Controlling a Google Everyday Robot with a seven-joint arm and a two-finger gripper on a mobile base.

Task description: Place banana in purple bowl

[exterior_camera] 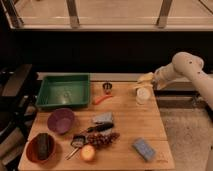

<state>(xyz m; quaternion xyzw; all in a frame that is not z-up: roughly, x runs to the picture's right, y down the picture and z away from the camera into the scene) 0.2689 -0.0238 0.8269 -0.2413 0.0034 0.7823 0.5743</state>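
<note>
The pale yellowish gripper (pixel 146 78), on a cream-white arm (pixel 182 67), hangs over the far right edge of the light brown wooden table (pixel 135 122), just above a round white cup (pixel 143 95). On the table lie a rectangular green plastic tray (pixel 63 91), a round matte purple bowl (pixel 61 120), an orange-red bowl (pixel 31 150) holding a blackish lump, a thin orange carrot (pixel 102 100), a dark reddish-purple grape bunch (pixel 103 139), a round yellow-orange fruit (pixel 88 152) and a blue rectangular sponge (pixel 144 148)
</note>
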